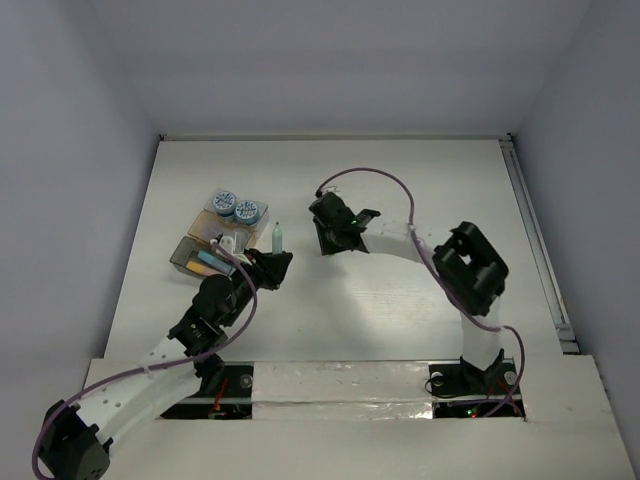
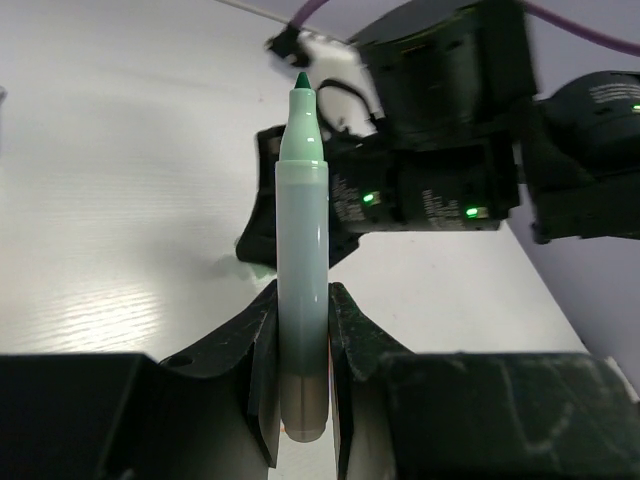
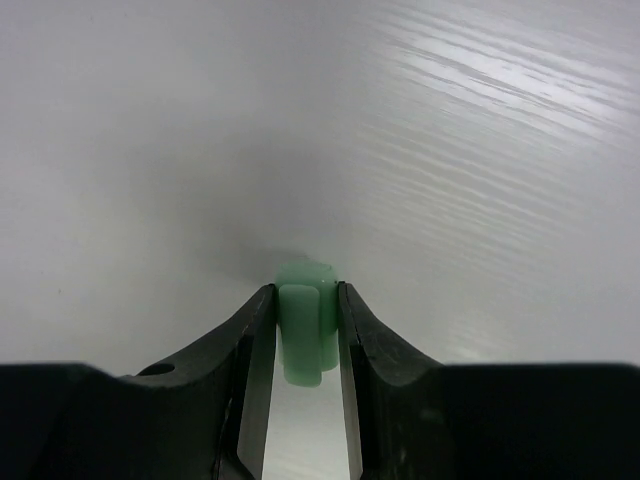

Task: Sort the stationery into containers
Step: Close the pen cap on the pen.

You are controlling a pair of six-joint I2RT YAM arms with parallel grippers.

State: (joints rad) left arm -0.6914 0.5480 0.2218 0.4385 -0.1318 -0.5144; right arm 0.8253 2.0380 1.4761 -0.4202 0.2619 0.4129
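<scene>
My left gripper point(image 2: 303, 300) is shut on a pale green marker pen point(image 2: 302, 250). The pen stands out from the jaws with its dark green tip bare. In the top view the marker point(image 1: 277, 237) points up the table, just right of the three see-through containers. My right gripper point(image 3: 305, 295) is shut on a light green pen cap point(image 3: 305, 320), low against the white table. In the top view the right gripper point(image 1: 328, 240) sits a short way right of the marker's tip. The far container point(image 1: 210, 218) holds two round blue-grey tubs point(image 1: 235, 206). The near container point(image 1: 183, 258) holds coloured sticks.
The right arm's black wrist point(image 2: 440, 130) fills the upper right of the left wrist view, close beyond the marker tip. White walls point(image 1: 100, 150) close in the table on the left, back and right. A purple cable point(image 1: 370, 175) loops above the right arm.
</scene>
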